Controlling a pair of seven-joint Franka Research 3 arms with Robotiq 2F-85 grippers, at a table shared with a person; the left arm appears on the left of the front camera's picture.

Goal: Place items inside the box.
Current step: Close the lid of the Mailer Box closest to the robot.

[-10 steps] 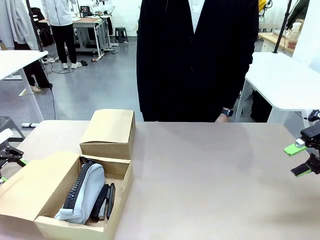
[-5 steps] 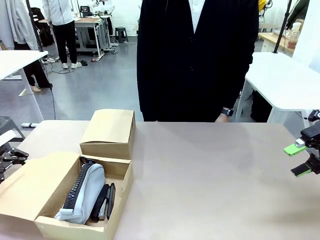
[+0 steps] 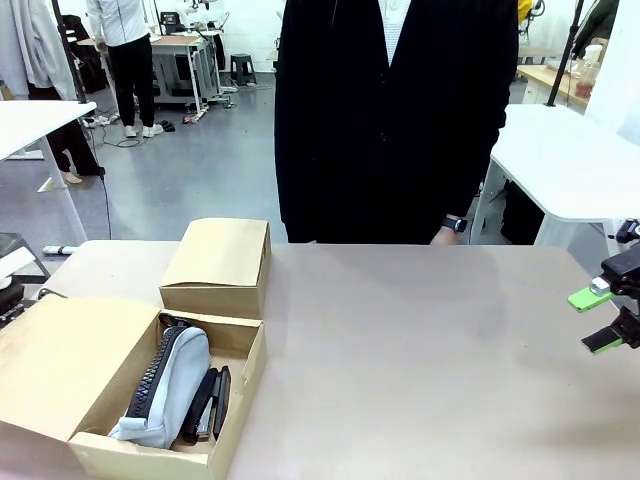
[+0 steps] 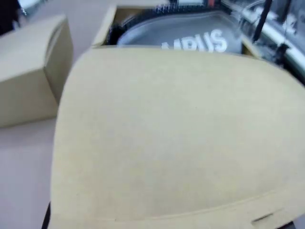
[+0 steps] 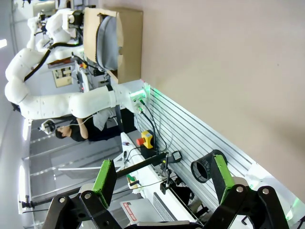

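Your right claw point(image 3: 603, 318) stood at about 3 o'clock on the counter point(image 3: 420, 350), jaws wide and holding nothing, its green pads point(image 5: 104, 176) well apart in its own wrist view. Of your left claw I could not tell the state: its wrist camera looked straight onto the box's tan lid flap point(image 4: 171, 138), and the front view caught just a dark bit of that arm at the 9 o'clock edge.

The open box point(image 3: 235, 360) sat at about 8 o'clock. Inside lay the grey pencil case point(image 3: 170, 385) lengthwise, with the black stapler point(image 3: 208, 403) just beside it against the box's 3 o'clock wall. I judged packing largely done, with the closing of the lid as the likely step in hand. To do it well, you would have pushed the flap from its outer face, near the free edge, and swung it over steadily so the box did not slide.

The box was plain matte cardboard, thin and apt to flex. The case was soft fabric with a dark zip and pale lettering. A second, closed carton point(image 3: 218, 265) stood just behind the open one. The counter was smooth, matte and brownish.
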